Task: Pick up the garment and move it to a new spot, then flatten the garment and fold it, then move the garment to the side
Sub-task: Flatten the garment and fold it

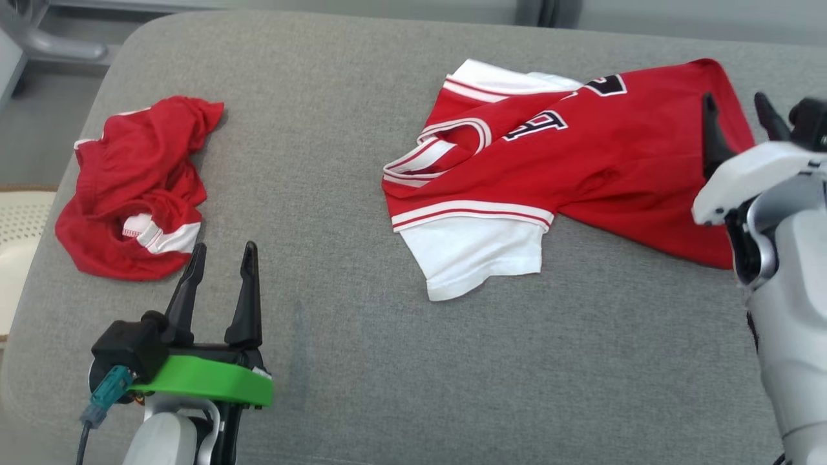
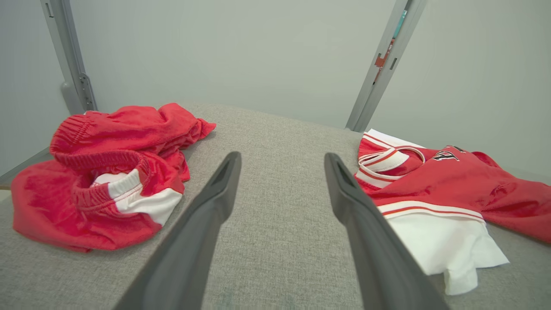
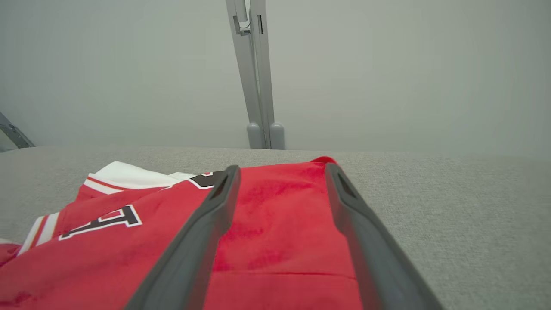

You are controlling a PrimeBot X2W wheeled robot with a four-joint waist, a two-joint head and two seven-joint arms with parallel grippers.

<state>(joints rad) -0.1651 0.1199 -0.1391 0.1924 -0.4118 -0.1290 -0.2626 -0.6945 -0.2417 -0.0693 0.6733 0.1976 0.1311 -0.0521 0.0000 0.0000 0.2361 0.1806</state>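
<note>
A red jersey (image 1: pixel 581 165) with white sleeves and dark lettering lies loosely spread at the right of the grey cushioned surface (image 1: pixel 362 258); it also shows as the jersey (image 2: pixel 434 189) and the jersey (image 3: pixel 267 241). My right gripper (image 1: pixel 736 110) hovers open over the jersey's far right part, nothing between its fingers (image 3: pixel 211 224). My left gripper (image 1: pixel 223 258) stands open near the front left, over bare cushion, just right of the crumpled red shorts (image 1: pixel 139 187). In the left wrist view the open left gripper (image 2: pixel 282 161) sits between the shorts (image 2: pixel 107 176) and the jersey.
The grey surface drops off at its rounded left edge (image 1: pixel 45 258), where pale floor and a cream perforated object (image 1: pixel 19 239) show. A grey wall with metal posts (image 3: pixel 256 73) stands behind the surface. Bare cushion lies between the two garments.
</note>
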